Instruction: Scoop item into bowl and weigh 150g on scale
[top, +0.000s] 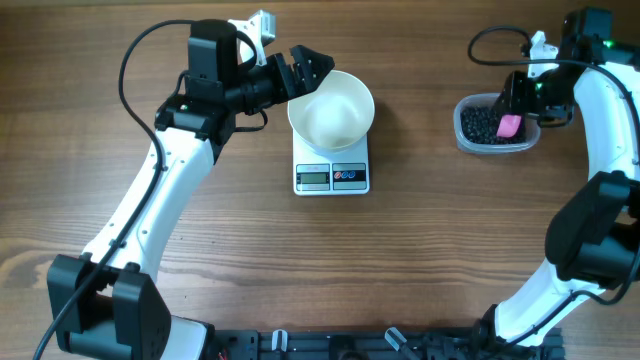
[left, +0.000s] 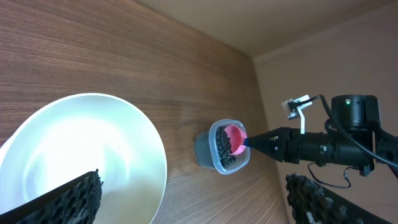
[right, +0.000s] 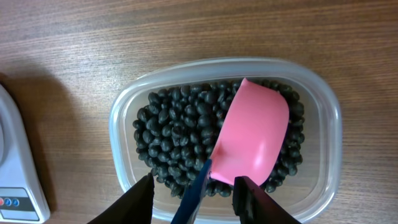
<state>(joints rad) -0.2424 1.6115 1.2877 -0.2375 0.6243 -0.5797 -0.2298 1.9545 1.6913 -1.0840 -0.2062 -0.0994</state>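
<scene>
**Overhead view.** The white bowl (top: 332, 110) is sitting on the digital kitchen scale (top: 332, 176) at upper centre of the wooden surface (top: 420, 260). The left gripper (top: 308, 72) is hovering at the bowl's upper-left rim. At upper right, the right gripper (top: 512, 105) is reaching into a clear plastic tub (top: 465, 135) of black beans (top: 482, 122), where a pink scoop (top: 509, 126) is lying.

**Left wrist view.** The left fingers (left: 68, 199) are standing spread wide and released, one in front of the bowl at lower left and the other at lower right, grasping nothing. The tub is showing at centre with the scoop in it, and the right arm (left: 323, 148) is coming in from the right.

**Right wrist view.** The beans are filling the tub, and the scoop is resting on them right of centre. Its blue handle (right: 194, 186) is pointing toward the bottom edge. It is lying between the right fingers (right: 127, 205), which are parted with a gap on either side and clamping nothing. A corner of the scale is showing at lower left.
</scene>
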